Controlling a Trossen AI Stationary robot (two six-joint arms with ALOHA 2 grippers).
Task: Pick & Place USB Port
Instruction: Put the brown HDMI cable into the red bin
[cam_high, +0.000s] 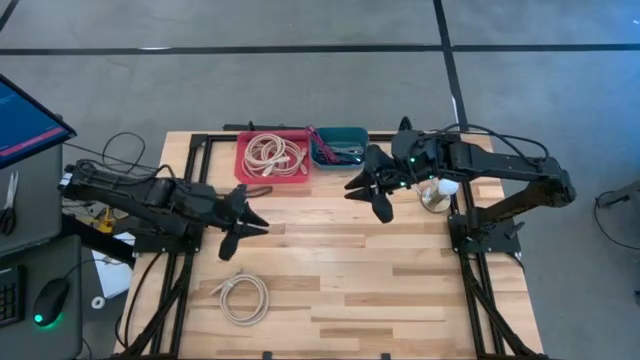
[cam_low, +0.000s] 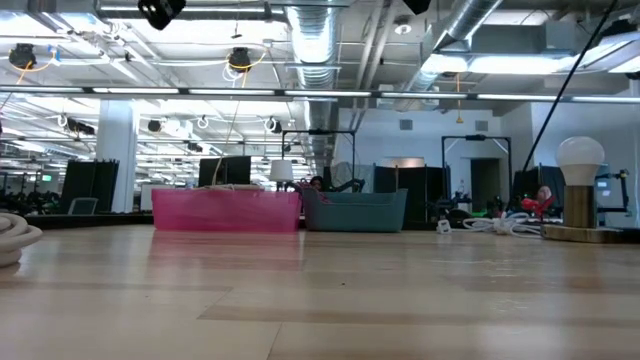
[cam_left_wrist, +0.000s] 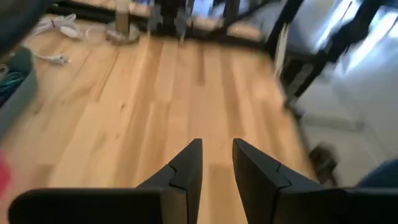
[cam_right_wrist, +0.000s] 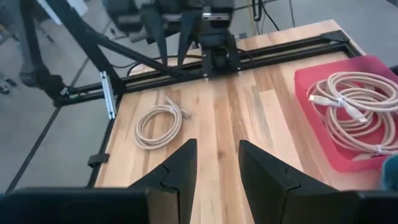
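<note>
Care is needed in the approach: the coiled cable (cam_high: 243, 297) lying near the counter's (cam_high: 400, 300) front left corner should be met from above, with the fingers straddling the loop where strands bunch. More cables are held in the red tray (cam_high: 272, 157) at the back edge. The left pincer (cam_high: 243, 222) is held above the counter's left side, slightly open and empty. The right pincer (cam_high: 368, 190), likewise parted and empty, is held near the teal bin (cam_high: 338, 147).

High cam looks straight down; low cam level w/ table (cam_low: 320, 290); both share pink bin (cam_high: 272, 157).
</note>
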